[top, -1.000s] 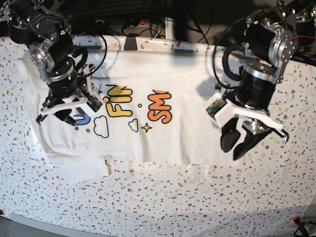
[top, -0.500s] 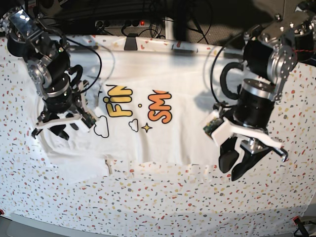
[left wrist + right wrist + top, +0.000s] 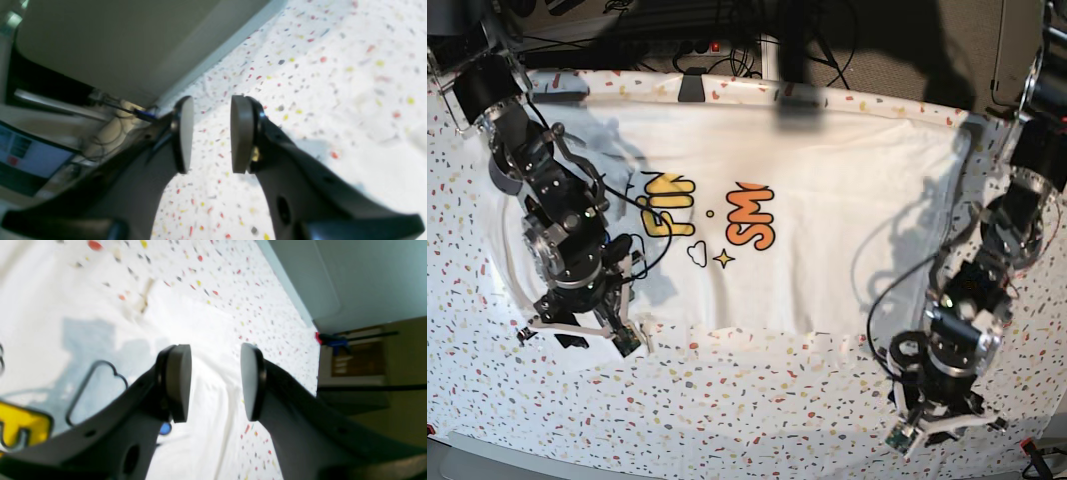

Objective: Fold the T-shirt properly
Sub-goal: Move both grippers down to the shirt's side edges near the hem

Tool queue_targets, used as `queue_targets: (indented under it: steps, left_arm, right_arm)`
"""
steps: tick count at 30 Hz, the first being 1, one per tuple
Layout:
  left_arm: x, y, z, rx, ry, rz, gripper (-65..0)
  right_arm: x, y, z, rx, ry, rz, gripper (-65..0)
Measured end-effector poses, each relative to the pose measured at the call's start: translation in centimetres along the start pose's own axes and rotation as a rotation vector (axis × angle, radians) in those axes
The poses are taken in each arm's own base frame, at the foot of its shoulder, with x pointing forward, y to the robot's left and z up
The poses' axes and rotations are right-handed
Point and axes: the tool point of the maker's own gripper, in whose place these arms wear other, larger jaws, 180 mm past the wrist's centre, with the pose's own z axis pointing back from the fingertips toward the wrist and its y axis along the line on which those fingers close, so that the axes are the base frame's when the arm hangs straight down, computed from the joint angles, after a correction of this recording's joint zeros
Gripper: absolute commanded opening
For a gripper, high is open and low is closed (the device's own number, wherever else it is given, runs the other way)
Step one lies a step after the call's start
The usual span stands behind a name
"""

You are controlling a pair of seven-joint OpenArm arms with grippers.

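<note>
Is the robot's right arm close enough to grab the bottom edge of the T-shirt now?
No. The right gripper hangs high over the near sleeve of the T-shirt, far from the bottom edge, jaws apart with white cloth showing between them in the right wrist view, though nothing lies in the way.
</note>
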Motion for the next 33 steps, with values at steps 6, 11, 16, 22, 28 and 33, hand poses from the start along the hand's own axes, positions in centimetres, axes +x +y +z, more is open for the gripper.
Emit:
queue_targets:
  steps: [6,11,16,22,28,33]
  left_arm:
    - [-2.1,2.8,-5.2,-0.147,0.098,0.176,-46.5]
    - [-4.9,3.0,-7.3,-0.307,0.185,0.323,-46.5]
    - [-10.0,3.1,-7.6,-0.366,0.32,0.517,-46.5]
    - [-15.3,-0.3,-5.7,-0.471,0.464,0.775,-46.5]
    - [-15.9,-4.2,-5.0,-0.522,0.523,0.945,-46.4]
    - [-15.9,-5.3,-5.5,-0.498,0.456,0.961,-46.4]
  right_arm:
    - [1.5,1.4,0.1,0.027,-0.017,-0.043,-40.4]
    - [2.7,2.4,0.2,0.048,-0.038,-0.073,-40.4]
    - [3.6,3.5,0.4,0.069,-0.044,-0.105,-40.4]
    - [5.2,4.9,0.7,0.1,-0.063,-0.149,-40.4]
    - [6.6,6.4,1.1,0.135,-0.069,-0.194,-40.4]
    - [6.7,7.7,1.5,0.16,-0.056,-0.213,-40.4]
